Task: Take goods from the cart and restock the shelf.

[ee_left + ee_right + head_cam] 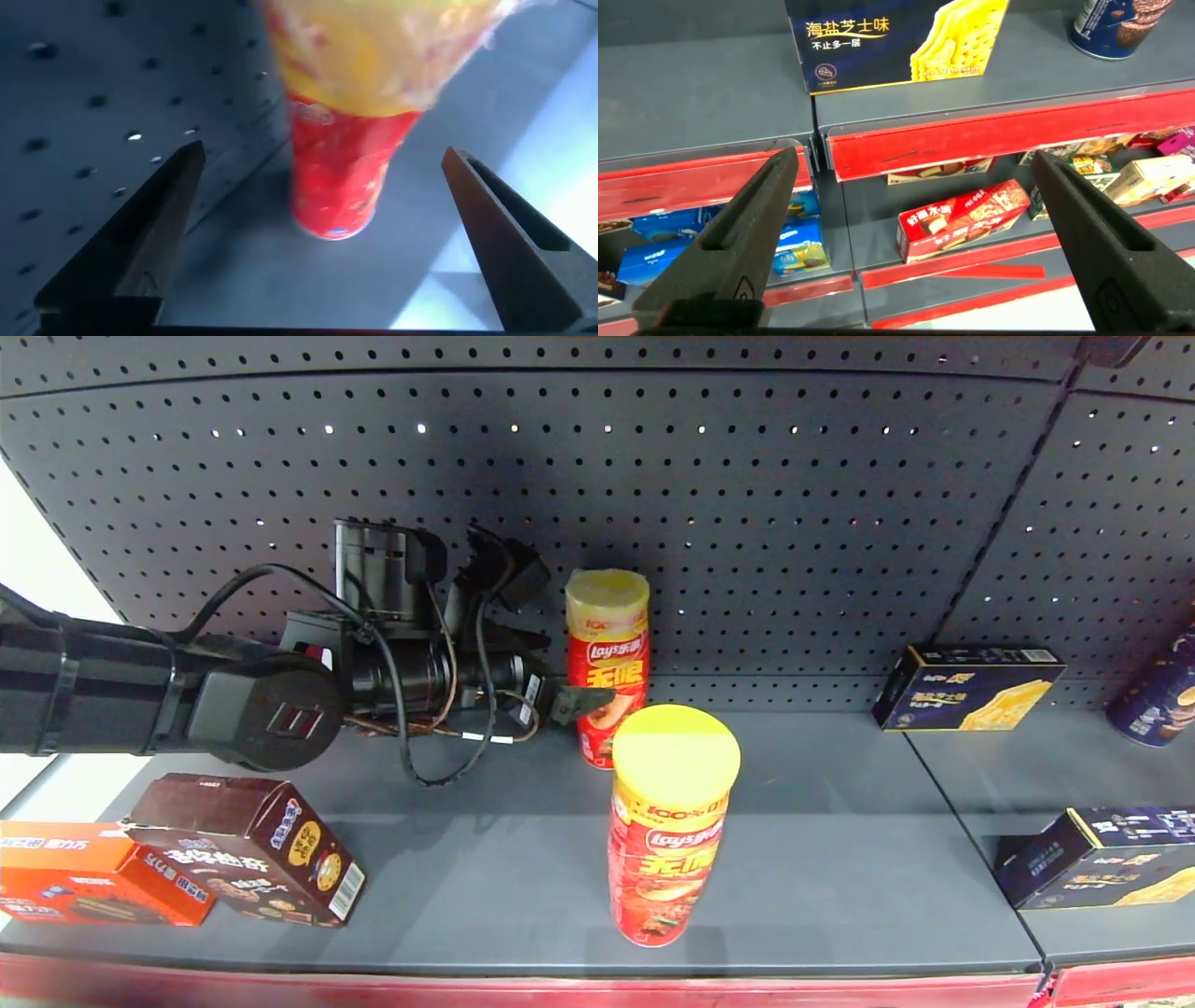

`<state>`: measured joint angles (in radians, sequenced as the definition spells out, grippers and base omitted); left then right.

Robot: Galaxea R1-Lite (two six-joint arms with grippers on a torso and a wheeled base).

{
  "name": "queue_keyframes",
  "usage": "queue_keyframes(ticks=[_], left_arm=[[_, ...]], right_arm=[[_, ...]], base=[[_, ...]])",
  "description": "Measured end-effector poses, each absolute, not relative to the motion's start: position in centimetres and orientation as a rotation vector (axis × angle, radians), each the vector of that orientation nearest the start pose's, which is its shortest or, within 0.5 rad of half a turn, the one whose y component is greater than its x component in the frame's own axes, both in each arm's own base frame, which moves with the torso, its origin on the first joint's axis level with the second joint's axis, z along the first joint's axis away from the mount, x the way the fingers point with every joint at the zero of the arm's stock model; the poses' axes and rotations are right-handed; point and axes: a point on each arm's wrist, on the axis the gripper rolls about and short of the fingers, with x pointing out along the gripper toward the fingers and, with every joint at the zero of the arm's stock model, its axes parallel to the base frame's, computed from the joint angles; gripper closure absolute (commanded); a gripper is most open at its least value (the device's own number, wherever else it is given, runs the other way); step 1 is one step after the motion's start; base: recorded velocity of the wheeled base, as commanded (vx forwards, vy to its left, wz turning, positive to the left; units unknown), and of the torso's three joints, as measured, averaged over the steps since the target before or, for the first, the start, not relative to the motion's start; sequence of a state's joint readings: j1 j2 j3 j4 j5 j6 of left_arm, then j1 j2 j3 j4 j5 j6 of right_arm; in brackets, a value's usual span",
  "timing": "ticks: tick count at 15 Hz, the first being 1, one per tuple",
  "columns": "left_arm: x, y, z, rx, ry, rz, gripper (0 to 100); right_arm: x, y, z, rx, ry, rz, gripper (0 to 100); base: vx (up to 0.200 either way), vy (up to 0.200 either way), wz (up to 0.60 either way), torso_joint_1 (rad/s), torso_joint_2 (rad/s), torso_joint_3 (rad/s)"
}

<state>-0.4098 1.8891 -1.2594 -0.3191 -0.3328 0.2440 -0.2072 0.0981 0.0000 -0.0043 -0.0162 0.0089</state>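
Closest stands a red chip can upright near the shelf front, and just behind it, by the pegboard, a second can stands between the wide-spread fingers of the left claw, seemingly placed deep to start a row.

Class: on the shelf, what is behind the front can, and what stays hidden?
A second can stands upright behind the front can, near the pegboard. The front can's lid covers part of the second can's base.
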Motion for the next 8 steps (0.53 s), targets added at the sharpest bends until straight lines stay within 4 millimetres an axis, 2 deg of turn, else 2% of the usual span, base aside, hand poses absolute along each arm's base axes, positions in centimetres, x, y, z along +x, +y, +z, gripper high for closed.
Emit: queue_keyframes(ticks=[8], left_arm=[[32.8,-14.6,21.3,0.271,0.241,-0.670,0]], right_arm=[[-1.5,0.3,7.8,0.018,0.093,-0.224,0]], base=[[0.000,0.000,0.00,0.000,0.00,0.000]])
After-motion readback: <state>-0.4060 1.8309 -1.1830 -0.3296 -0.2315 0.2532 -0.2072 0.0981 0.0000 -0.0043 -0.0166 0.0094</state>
